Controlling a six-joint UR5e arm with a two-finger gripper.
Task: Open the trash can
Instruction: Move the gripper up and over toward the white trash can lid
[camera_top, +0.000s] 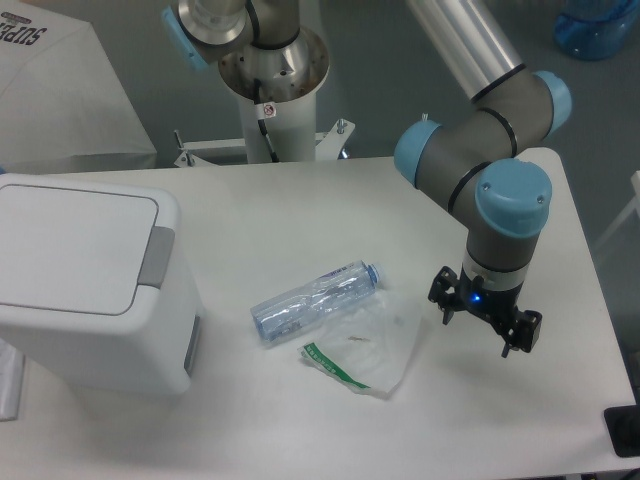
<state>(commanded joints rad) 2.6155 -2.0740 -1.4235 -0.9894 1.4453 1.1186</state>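
Note:
The trash can (85, 285) is a large white boxy bin at the table's left side. Its flat lid (70, 245) lies closed, and a grey push latch (154, 256) sits at the lid's right edge. My gripper (485, 323) hangs over the right part of the table, far from the bin. It points down, its fingers stand apart, and nothing is held between them.
A crushed clear plastic bottle (315, 299) with a blue cap lies in the middle of the table. A clear plastic wrapper (365, 348) with a green strip lies just right of it. The arm's base column (270, 80) stands behind the table.

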